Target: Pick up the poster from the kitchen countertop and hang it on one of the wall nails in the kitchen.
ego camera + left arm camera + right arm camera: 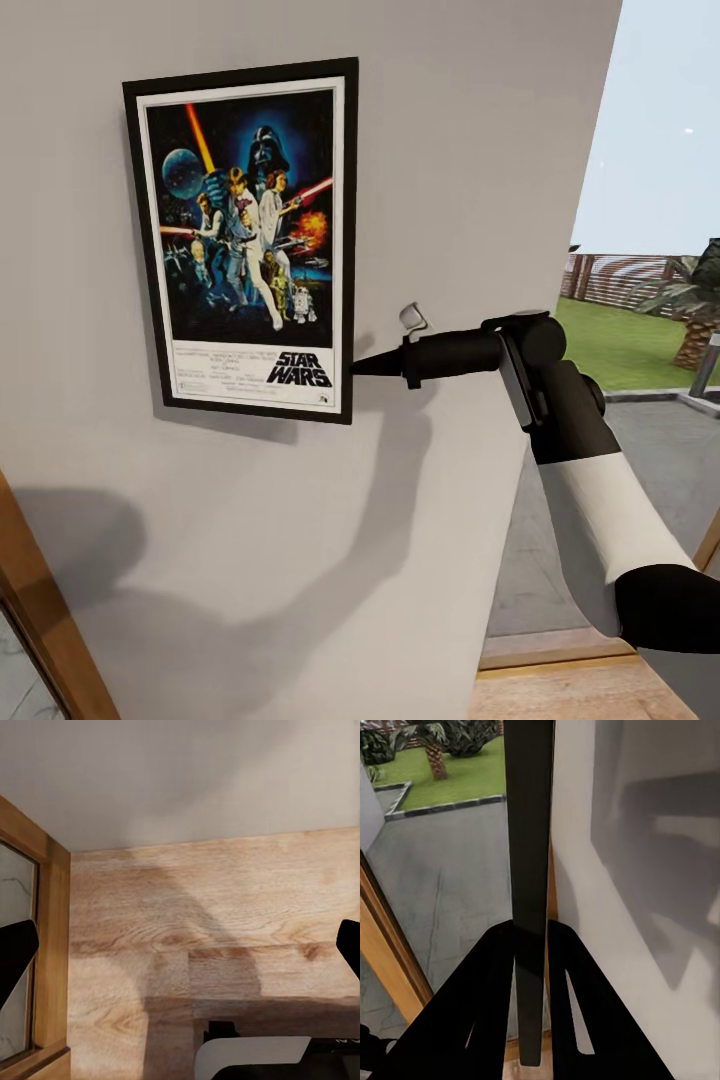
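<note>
The left tool (180,945), fingertips (15,952) spread wide, looks down at a wooden floor (225,907), pale wall (180,780) and wood-framed door (45,945).

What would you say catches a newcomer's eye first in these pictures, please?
First, the colourful poster, upright against the pale grey wall in the head view's upper left. Next, the right gripper, reaching in from the right with its fingers pinching the poster's lower right frame edge; the right wrist view shows that black edge clamped between them. Past the wall's right end lies a sunny garden with lawn.
</note>
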{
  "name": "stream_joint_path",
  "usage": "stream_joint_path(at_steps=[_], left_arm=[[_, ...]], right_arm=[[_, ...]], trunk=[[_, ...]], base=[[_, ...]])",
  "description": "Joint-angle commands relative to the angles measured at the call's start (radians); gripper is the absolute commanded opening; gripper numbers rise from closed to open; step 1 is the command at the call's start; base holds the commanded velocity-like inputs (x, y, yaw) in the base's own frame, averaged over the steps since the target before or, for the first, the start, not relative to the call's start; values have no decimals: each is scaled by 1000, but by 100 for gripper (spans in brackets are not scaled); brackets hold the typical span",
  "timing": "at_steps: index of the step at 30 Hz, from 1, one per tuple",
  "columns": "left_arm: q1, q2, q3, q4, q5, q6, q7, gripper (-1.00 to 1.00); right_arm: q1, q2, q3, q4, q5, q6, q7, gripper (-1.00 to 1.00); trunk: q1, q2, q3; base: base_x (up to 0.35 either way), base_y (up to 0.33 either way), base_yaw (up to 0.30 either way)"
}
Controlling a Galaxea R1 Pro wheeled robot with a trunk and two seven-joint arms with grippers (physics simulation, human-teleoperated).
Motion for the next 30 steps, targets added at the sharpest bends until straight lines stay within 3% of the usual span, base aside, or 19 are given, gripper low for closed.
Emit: stream_joint_path(at_steps=[1,30], left_arm=[[1,0,1,-1,0,-2,0,100],[1,-8,1,2,1,-4,-1,100]], right_arm=[[0,-1,1,0,0,13,5,-100],[-1,-1,4,-45,2,13,7,-100]], trunk=[[0,-1,0],[0,-1,0]], base=[[0,0,0],[0,0,0]])
